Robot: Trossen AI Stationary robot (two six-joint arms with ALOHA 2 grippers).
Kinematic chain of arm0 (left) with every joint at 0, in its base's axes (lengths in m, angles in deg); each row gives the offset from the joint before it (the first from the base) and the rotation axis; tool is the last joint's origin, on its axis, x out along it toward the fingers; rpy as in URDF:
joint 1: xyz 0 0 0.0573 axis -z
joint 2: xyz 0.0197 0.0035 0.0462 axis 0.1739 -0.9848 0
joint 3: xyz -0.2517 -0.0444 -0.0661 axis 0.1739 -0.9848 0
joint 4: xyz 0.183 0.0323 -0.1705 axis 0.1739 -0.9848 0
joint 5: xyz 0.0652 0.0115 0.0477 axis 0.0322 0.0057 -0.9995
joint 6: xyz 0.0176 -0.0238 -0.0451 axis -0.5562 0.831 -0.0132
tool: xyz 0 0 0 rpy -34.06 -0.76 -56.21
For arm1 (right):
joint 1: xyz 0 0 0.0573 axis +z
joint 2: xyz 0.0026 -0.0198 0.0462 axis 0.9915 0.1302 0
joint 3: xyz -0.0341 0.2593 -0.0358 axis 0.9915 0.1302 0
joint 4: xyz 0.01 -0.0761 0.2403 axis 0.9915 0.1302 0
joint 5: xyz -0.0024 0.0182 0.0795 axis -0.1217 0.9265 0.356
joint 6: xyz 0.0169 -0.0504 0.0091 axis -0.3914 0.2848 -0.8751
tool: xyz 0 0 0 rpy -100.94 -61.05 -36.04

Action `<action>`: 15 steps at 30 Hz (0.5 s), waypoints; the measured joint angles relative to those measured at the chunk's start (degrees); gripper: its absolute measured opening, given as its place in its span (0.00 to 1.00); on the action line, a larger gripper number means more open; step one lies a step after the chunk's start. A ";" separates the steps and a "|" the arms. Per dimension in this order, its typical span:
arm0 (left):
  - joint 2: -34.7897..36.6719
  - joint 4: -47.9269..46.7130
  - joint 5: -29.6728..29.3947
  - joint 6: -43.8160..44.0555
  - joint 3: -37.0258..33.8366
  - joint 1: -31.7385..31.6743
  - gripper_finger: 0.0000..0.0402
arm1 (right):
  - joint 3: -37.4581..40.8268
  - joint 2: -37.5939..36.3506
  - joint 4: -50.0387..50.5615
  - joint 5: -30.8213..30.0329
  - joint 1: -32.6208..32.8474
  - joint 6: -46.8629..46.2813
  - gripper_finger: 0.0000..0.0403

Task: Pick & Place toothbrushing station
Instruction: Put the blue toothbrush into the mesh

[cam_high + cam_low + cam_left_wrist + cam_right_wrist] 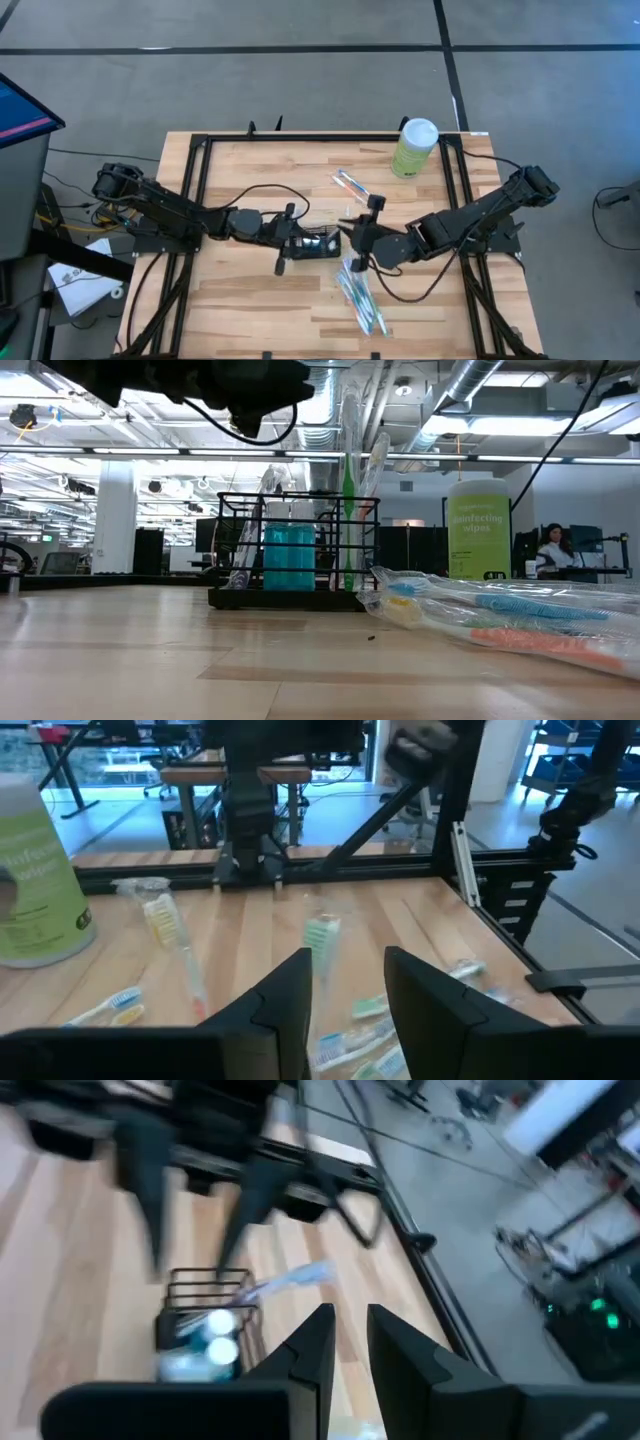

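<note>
Nearest us in the low view lie bagged toothbrushes (pixel 500 615) on the table (pixel 150 660). Behind them stands the toothbrushing station (pixel 295 550), a black wire holder carrying teal tubes (pixel 290 555) and upright brushes, at table centre in the high view. The left gripper (pixel 300 243) hovers over it from nine o'clock, fingers parted around a clear-wrapped toothbrush (pixel 322 935), though we cannot tell whether they touch it. The right gripper (pixel 352 243) moves quickly at the station's three o'clock, jaws narrowly apart and holding nothing. At one o'clock, far back, stands a green wipes canister (pixel 414 147).
</note>
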 joint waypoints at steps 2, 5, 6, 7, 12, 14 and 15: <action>0.11 0.08 -0.30 -0.02 0.04 0.34 0.30 | 0.00 0.01 1.00 -0.19 -2.26 -2.01 0.13; 0.11 -0.03 -0.36 -0.02 0.04 0.35 0.30 | 0.00 -0.47 2.84 -0.25 -5.89 -3.61 0.13; 0.09 -0.03 -0.38 -0.02 0.04 0.35 0.30 | 0.00 -0.70 3.31 -0.40 -7.35 -4.21 0.13; 0.09 -0.04 -0.39 -0.02 0.02 0.35 0.30 | -0.07 -0.76 3.83 -0.39 -8.74 -4.78 0.13; 0.09 -0.05 -0.41 -0.02 0.00 0.35 0.30 | -0.09 -1.49 10.47 0.41 -14.96 -9.96 0.13; 0.09 -0.03 -0.41 -0.02 -0.01 0.35 0.30 | -0.02 -1.41 13.81 1.45 -17.27 -11.95 0.13; 0.09 -0.04 -0.41 -0.02 -0.02 0.35 0.30 | -0.02 -1.36 14.92 2.07 -18.32 -12.82 0.13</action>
